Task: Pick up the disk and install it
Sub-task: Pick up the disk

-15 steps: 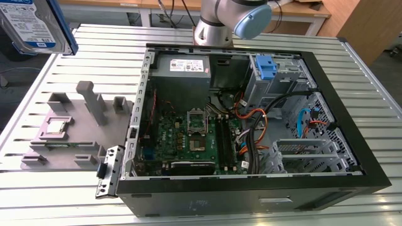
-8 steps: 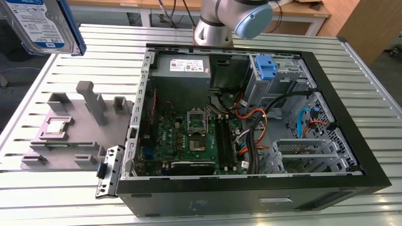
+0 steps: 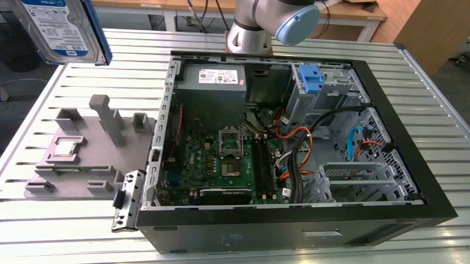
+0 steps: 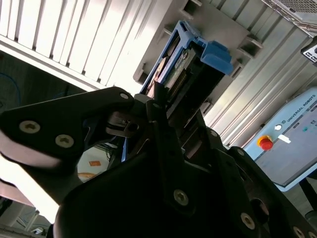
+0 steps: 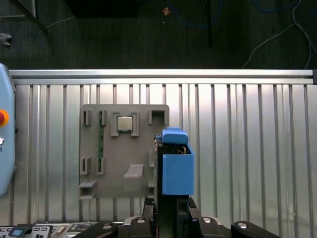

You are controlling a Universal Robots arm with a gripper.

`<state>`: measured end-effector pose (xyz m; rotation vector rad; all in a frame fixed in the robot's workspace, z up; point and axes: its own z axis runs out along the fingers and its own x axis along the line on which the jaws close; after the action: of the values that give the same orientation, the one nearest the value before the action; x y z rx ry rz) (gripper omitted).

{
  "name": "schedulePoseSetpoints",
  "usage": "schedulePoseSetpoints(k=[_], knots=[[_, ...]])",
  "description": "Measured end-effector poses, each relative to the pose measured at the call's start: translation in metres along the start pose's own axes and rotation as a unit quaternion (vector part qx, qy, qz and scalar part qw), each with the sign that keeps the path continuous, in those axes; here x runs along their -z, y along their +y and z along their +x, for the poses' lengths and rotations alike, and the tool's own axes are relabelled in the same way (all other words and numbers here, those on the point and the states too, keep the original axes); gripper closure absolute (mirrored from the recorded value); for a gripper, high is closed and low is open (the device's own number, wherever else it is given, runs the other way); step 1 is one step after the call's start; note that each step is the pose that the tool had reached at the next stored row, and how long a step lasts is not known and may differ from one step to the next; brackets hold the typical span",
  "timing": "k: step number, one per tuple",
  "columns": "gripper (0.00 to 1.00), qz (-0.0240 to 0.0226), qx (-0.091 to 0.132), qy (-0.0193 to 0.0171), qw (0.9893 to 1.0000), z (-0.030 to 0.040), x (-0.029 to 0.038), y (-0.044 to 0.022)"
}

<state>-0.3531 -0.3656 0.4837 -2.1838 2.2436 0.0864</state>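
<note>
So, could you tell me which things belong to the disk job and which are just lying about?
Job: the disk, gripped by the gripper; open computer case; its drive bay.
Lying about: grey fixture block; chip on it; red-button control box.

The disk [image 3: 63,27] shows a white-and-blue label, bright blue framing and, seemingly, a silver-grey body.

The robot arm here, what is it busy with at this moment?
The arm's claw is shut on the disk, a flat silver-grey hard drive in a bright blue plastic carrier. It holds the disk in the air over the slatted metal table, near the grey moulded parts tray. In the exterior view the disk hangs high at that view's left, away from the open black computer case. It is not yet installed.
</note>
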Motion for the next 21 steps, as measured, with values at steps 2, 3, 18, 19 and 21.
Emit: schedulePoseSetpoints(k=[2,3,18,19,21], knots=[[0.65,0.0,0.0,0.0,1.0,-0.0001,0.0001,-0.0048],[0.65,0.0,0.0,0.0,1.0,-0.0002,0.0002,-0.0074],[0.65,0.0,0.0,0.0,1.0,-0.0012,0.0012,-0.045],[0.65,0.0,0.0,0.0,1.0,-0.0013,0.0013,-0.0474],[0.65,0.0,0.0,0.0,1.0,-0.0014,0.0014,-0.0523]])
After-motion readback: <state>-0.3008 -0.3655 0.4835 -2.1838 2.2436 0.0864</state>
